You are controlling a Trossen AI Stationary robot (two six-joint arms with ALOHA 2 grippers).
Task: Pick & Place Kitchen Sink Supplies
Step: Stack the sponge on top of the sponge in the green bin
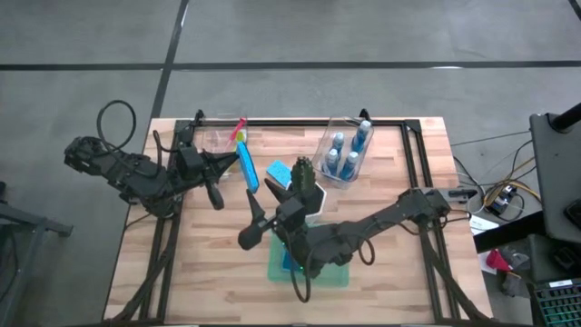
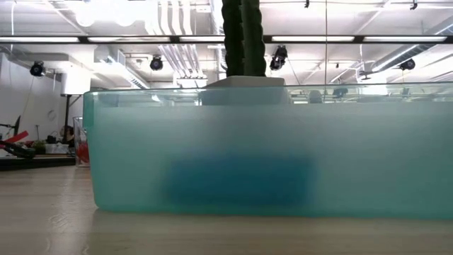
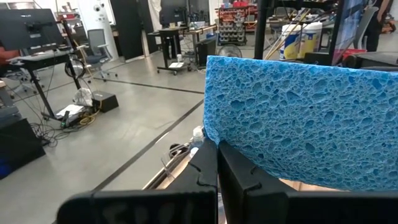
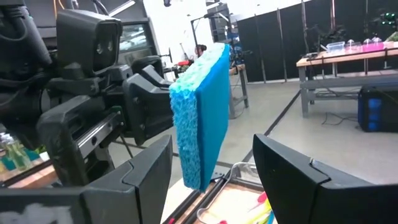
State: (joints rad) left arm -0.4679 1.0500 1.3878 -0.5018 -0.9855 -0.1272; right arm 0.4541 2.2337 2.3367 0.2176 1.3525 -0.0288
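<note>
Wooden worktop [image 1: 390, 236], mid-span: left gripper [image 3: 216, 163] clamped tight on blue sponge [image 3: 305, 127], held upright above the surface. Right gripper [image 4: 211, 165] spread wide, empty, its fingers flanking that sponge without touching.
</note>
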